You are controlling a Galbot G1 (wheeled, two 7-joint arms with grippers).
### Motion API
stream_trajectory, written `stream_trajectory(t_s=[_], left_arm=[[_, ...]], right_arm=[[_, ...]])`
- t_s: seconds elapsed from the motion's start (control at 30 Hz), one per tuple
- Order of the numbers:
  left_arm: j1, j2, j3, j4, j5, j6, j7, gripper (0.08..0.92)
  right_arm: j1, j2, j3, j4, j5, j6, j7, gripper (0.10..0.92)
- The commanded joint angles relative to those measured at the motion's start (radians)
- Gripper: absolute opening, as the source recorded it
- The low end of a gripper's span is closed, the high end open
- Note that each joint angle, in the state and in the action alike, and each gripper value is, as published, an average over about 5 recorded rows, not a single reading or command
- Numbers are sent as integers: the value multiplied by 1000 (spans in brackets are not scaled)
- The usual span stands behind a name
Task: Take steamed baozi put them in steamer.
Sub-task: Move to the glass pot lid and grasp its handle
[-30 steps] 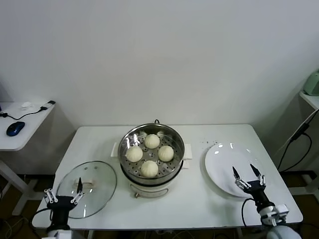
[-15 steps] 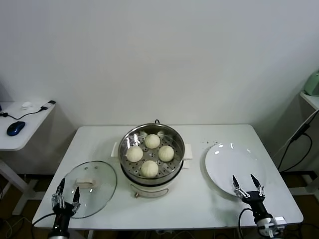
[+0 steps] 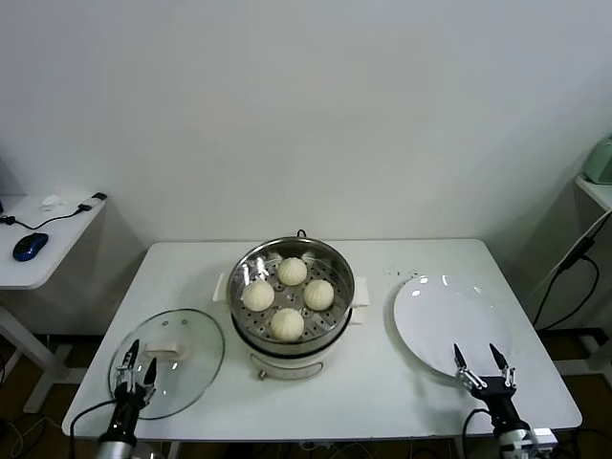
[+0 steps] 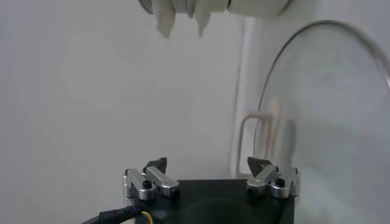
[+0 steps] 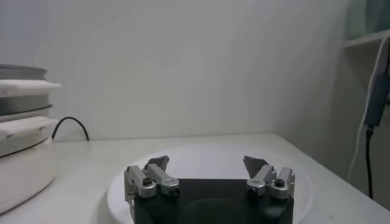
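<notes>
White table (image 3: 402, 382) holding the steamer (image 3: 292, 296) with four baozi (image 3: 287, 323) inside — left gripper (image 3: 135, 368) and right gripper (image 3: 483, 368), both spread open and empty, are dropping, the left toward the lid's handle, the right back toward the near edge — task still under way.

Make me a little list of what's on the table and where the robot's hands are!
buns: four steamed baozi, all inside the steamer
lid: glass lid flat on the table, left of the steamer
plate: white plate, bare, on the right
left hand: open, low over the lid's near edge
right hand: open, at the plate's near edge
</notes>
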Motion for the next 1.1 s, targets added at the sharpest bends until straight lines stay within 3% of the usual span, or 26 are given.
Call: stream_trajectory(t_s=[0.03,0.57,1.1], left_arm=[[-26,4,-4,64,57,-21,-8,823],[-107,12,24,72,67,24,48,807],[-102,15,26,105,65,37,38,363]], right_arm=[[-13,8,12,-1,-6,7,2,823],[-25,13,16,-1,-11,23,-3,823],[-24,22,15,5,-31,20,-5,823]])
